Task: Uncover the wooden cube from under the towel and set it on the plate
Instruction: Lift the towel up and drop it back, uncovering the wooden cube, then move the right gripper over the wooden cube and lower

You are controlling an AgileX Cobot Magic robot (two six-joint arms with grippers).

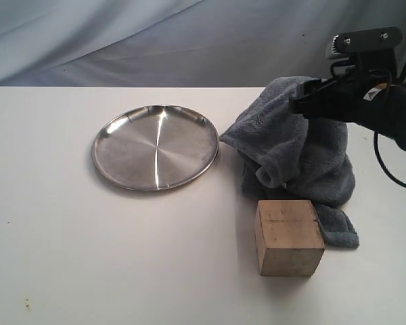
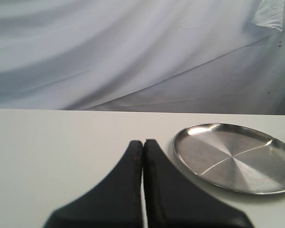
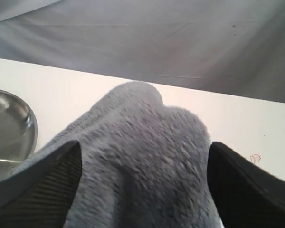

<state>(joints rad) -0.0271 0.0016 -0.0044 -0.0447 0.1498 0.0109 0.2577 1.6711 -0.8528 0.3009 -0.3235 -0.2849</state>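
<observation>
The wooden cube [image 1: 289,237] stands uncovered on the white table, just in front of the towel [image 1: 291,149]. The blue-grey cloth is heaped up behind it, and its top reaches my right gripper [image 1: 302,101]. In the right wrist view, that gripper [image 3: 143,151] has its fingers wide apart, with the towel [image 3: 137,118] bulging between them. The silver plate [image 1: 155,145] lies to the left of the towel with nothing on it. My left gripper [image 2: 143,142] is shut on nothing, high over the table beside the plate [image 2: 237,156]. It is out of the exterior view.
A grey cloth backdrop [image 1: 189,40] hangs behind the white table [image 1: 88,257]. The plate's edge [image 3: 9,123] shows in the right wrist view. A cable [image 1: 386,166] loops down from the right arm.
</observation>
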